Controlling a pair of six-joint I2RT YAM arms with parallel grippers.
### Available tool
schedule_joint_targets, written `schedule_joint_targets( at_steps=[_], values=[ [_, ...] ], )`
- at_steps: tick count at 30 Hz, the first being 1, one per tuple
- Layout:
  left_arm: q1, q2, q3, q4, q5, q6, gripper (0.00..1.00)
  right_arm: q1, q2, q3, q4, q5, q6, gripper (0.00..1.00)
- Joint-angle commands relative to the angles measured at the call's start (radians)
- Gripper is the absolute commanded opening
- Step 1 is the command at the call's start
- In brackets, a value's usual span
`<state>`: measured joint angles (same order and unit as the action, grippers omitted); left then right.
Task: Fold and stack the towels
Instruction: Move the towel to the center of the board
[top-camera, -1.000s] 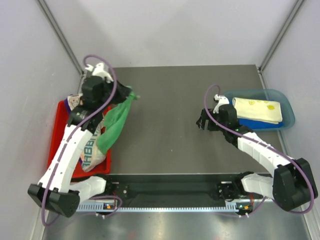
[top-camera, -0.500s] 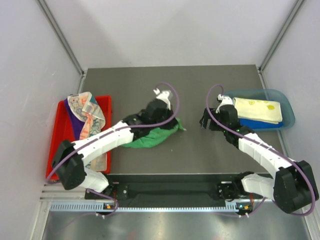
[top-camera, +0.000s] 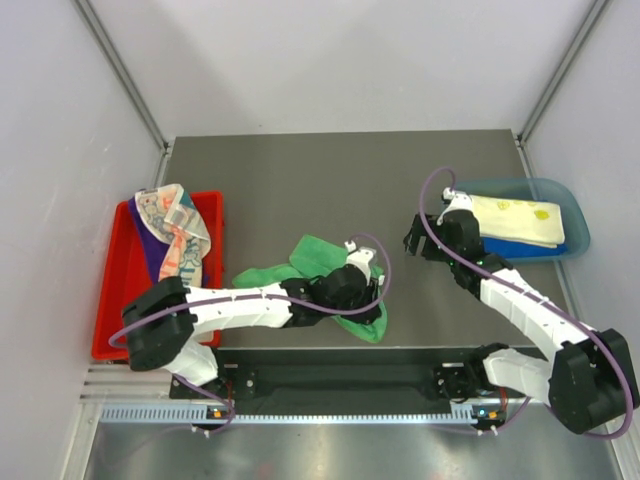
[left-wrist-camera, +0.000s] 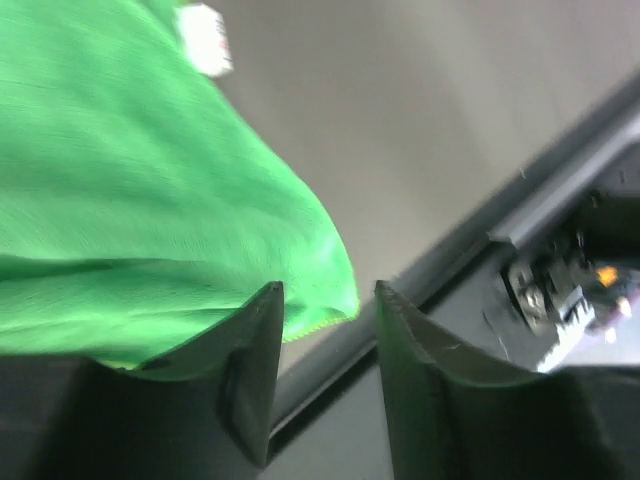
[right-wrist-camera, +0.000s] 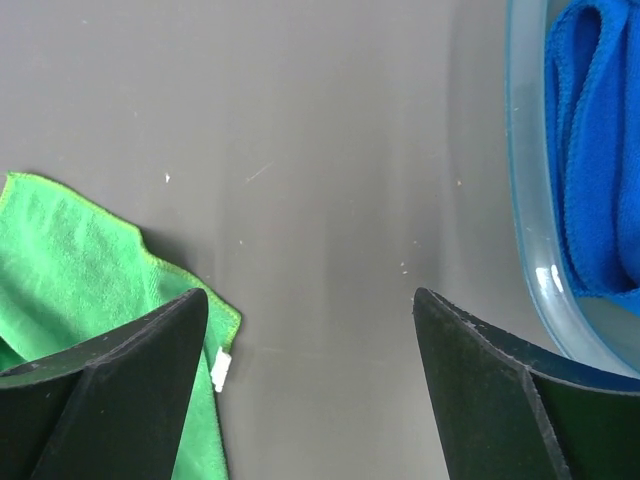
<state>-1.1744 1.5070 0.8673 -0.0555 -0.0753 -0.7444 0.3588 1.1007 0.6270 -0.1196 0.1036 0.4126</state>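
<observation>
A green towel (top-camera: 310, 252) lies crumpled on the table in front of the left arm. My left gripper (top-camera: 366, 308) hovers low over its near right corner. In the left wrist view that gripper (left-wrist-camera: 330, 290) is open, and the green towel (left-wrist-camera: 150, 180) ends in a corner just beyond the fingertips, not pinched. My right gripper (top-camera: 412, 243) stands open over bare table, with nothing between its jaws (right-wrist-camera: 310, 295). The green towel (right-wrist-camera: 80, 260) shows at its left. A pale yellow towel (top-camera: 515, 220) rests on a blue towel (top-camera: 530, 247) in the bin. A white lettered towel (top-camera: 178, 235) and a purple towel (top-camera: 140, 240) lie in the tray.
The red tray (top-camera: 110, 310) sits at the left table edge. The translucent blue bin (top-camera: 575, 235) sits at the right, its rim (right-wrist-camera: 525, 200) close to my right gripper. A dark rail (top-camera: 340, 378) runs along the near edge, just past the green towel's corner.
My left arm carried the green towel from above the tray to mid-table, then toward the near edge, and its jaws opened off the cloth. The right arm barely moved.
</observation>
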Motion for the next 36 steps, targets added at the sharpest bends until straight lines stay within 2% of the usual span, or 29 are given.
schedule_joint_targets(
  at_steps=[1, 2, 3, 5, 6, 9, 10, 12, 14, 18, 22, 25, 28, 31, 32, 36],
  values=[
    [0.010, -0.103, 0.016, -0.016, -0.174, 0.002, 0.48, 0.009, -0.004, -0.027, 0.031, -0.028, 0.035, 0.82],
    [0.013, -0.117, 0.044, -0.047, -0.266, 0.017, 0.50, 0.018, -0.004, -0.035, 0.034, -0.024, 0.048, 0.82],
    [0.021, -0.131, 0.061, -0.119, -0.299, 0.022, 0.51, 0.026, -0.002, -0.052, 0.037, -0.019, 0.057, 0.82],
    [0.079, -0.136, 0.093, -0.199, -0.365, 0.004, 0.51, 0.055, 0.004, -0.069, 0.046, -0.013, 0.081, 0.79],
    [0.146, -0.137, 0.108, -0.230, -0.366, 0.004, 0.51, 0.068, 0.013, -0.085, 0.057, -0.005, 0.094, 0.78],
    [0.287, -0.125, 0.114, -0.236, -0.276, 0.033, 0.48, 0.112, 0.028, -0.107, 0.092, 0.008, 0.138, 0.72],
    [0.376, -0.113, 0.116, -0.225, -0.258, 0.048, 0.48, 0.143, 0.045, -0.107, 0.100, 0.013, 0.162, 0.70],
    [0.486, -0.061, 0.134, -0.219, -0.197, 0.086, 0.48, 0.176, 0.086, -0.099, 0.112, 0.039, 0.183, 0.63],
    [0.545, -0.009, 0.171, -0.216, -0.134, 0.131, 0.48, 0.215, 0.117, -0.086, 0.112, 0.059, 0.202, 0.57],
    [0.654, 0.137, 0.231, -0.215, 0.009, 0.181, 0.47, 0.275, 0.189, -0.064, 0.155, 0.080, 0.230, 0.56],
    [0.699, 0.211, 0.272, -0.194, 0.069, 0.215, 0.47, 0.304, 0.251, -0.047, 0.173, 0.099, 0.253, 0.53],
    [0.717, 0.272, 0.344, -0.271, 0.089, 0.237, 0.47, 0.319, 0.289, -0.035, 0.192, 0.105, 0.262, 0.49],
    [0.730, 0.294, 0.357, -0.273, 0.109, 0.247, 0.46, 0.322, 0.323, -0.021, 0.201, 0.108, 0.264, 0.40],
    [0.740, 0.311, 0.355, -0.267, 0.118, 0.257, 0.46, 0.322, 0.337, -0.004, 0.186, 0.122, 0.259, 0.25],
    [0.743, 0.326, 0.361, -0.270, 0.115, 0.261, 0.45, 0.322, 0.335, 0.000, 0.176, 0.130, 0.256, 0.16],
    [0.754, 0.366, 0.384, -0.296, 0.117, 0.277, 0.43, 0.316, 0.314, 0.020, 0.124, 0.169, 0.232, 0.03]
  ],
)
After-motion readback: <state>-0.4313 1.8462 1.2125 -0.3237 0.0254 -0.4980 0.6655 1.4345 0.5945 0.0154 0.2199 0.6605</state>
